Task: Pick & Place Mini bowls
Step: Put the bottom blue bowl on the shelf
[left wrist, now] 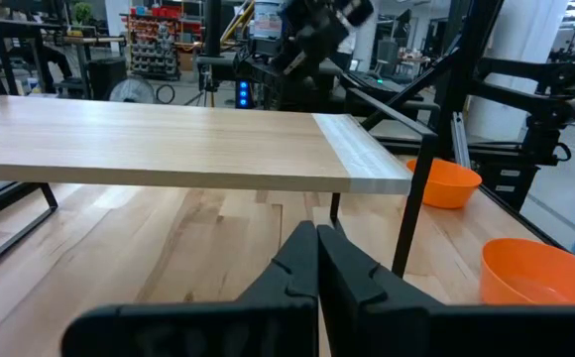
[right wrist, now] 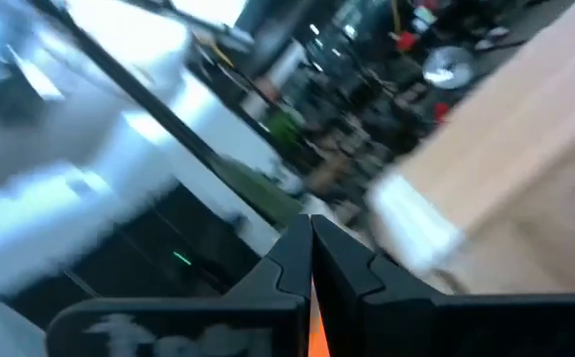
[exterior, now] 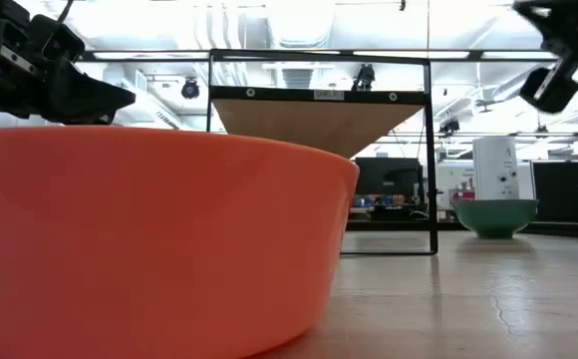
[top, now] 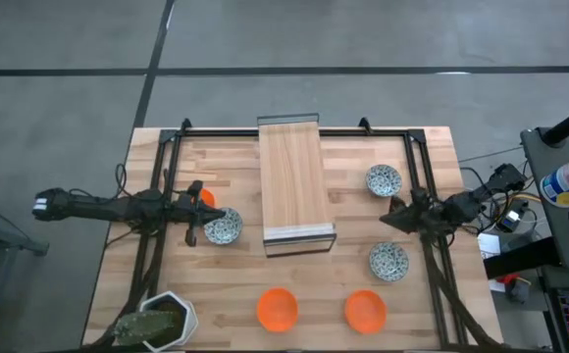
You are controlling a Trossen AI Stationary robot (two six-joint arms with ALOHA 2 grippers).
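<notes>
Three white-and-blue mini bowls rest on the table: one at the left (top: 224, 226) and two at the right (top: 384, 180) (top: 388, 261). Two orange mini bowls (top: 277, 308) (top: 365, 310) sit near the front edge. A third orange bowl (top: 206, 196) is half hidden behind my left arm. My left gripper (top: 200, 216) is shut and empty (left wrist: 317, 253), right beside the left blue bowl. My right gripper (top: 394, 218) is shut (right wrist: 312, 248) and sits between the two right blue bowls. Both grippers hang above the table in the low view.
A light wooden riser on a black frame (top: 292, 181) stands in the table's middle, and its top shows in the left wrist view (left wrist: 169, 149). A white angular pot with a green plant (top: 162, 319) stands at the front left corner. Black frame rails (top: 157, 235) run along both sides.
</notes>
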